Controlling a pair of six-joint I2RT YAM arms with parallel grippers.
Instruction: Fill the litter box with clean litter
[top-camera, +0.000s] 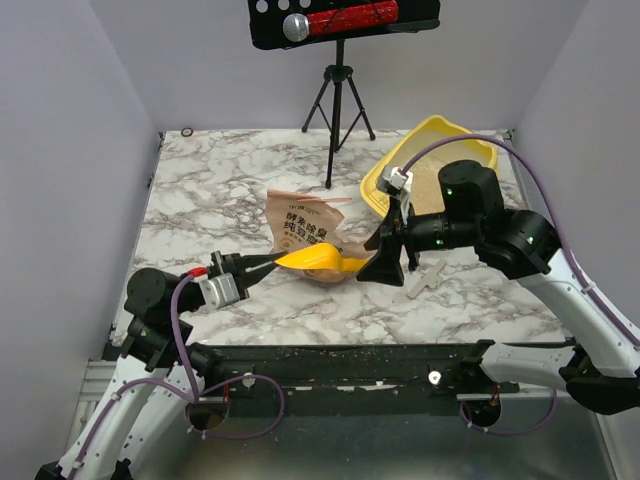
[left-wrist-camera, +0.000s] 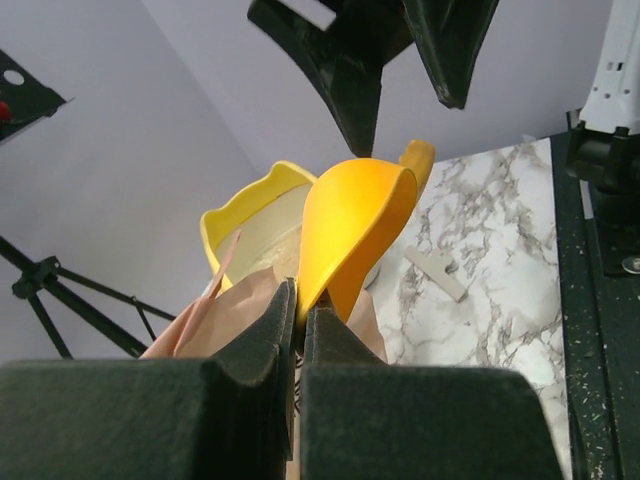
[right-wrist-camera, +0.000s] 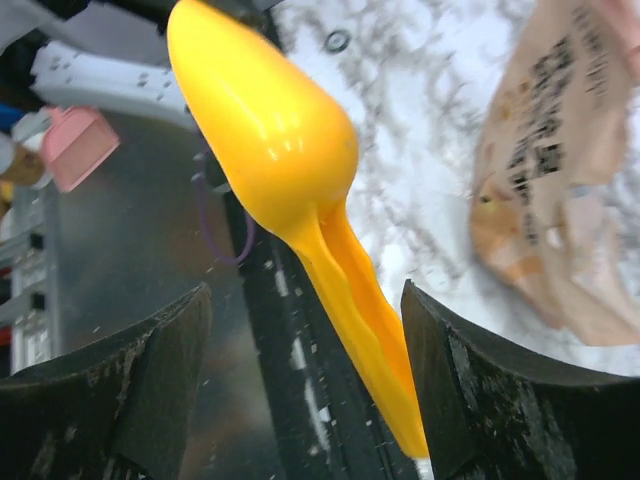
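**Top external:** The left arm is reaching high from the near-left corner over the marble surface (top-camera: 200, 190). Its left gripper (top-camera: 268, 263) is clamped on the bowl end of a yellow-orange scoop (top-camera: 318, 261). The right arm is arching in from the right with its wrist bent downward, and the right gripper (top-camera: 378, 268) is standing at the scoop's handle end. A tan paper bag (top-camera: 298, 225) is lying just behind the scoop. The litter box (top-camera: 432, 132) is sitting at the far right of the surface, with the clean litter (top-camera: 440, 186) showing beige inside it. A black tripod (top-camera: 338, 100) is standing at the back, and a small white piece (top-camera: 424, 280) is lying near the right gripper.

**Left wrist:** The left gripper (left-wrist-camera: 300, 310) is pinching the scoop (left-wrist-camera: 355, 225) by its rim. The right gripper (left-wrist-camera: 410, 125) is hanging above, spread apart. The litter box (left-wrist-camera: 240, 212) is showing beyond the bag (left-wrist-camera: 225, 315).

**Right wrist:** The right gripper (right-wrist-camera: 305, 295) is standing wide, its fingers (right-wrist-camera: 110, 400) flanking the handle of the scoop (right-wrist-camera: 270, 140) without clasping it. The bag (right-wrist-camera: 540, 190) is lying off to the right.
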